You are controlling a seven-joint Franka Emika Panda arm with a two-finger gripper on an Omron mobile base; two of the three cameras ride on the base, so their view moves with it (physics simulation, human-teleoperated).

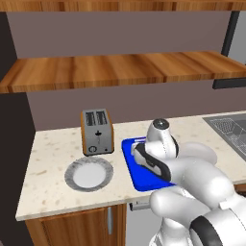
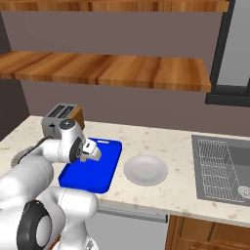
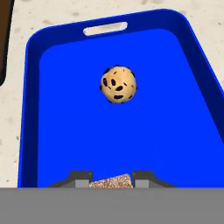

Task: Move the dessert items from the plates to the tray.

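Gripper is clenched on a brown speckled morsel, which sits pinched between the two dark fingertips over the middle of the blue tray, above its floor; whether the morsel touches the floor cannot be told. In the right base view the gripper hangs over the tray, close to its surface, with a small brown bit showing at the tips. A round cookie with dark chips lies on the tray floor beyond the gripper, toward the end with the handle slot, well apart from the held morsel. In the left base view the arm covers much of the tray, and the gripper itself is hidden behind the wrist. The ribbed-rim plate lies on the counter beside the tray, on the toaster's side, and nothing shows on it. The plainer plate lies just beside the tray on the opposite side, toward the sink, and it too looks bare. The toaster stands behind the ribbed plate, near the tray's far corner.
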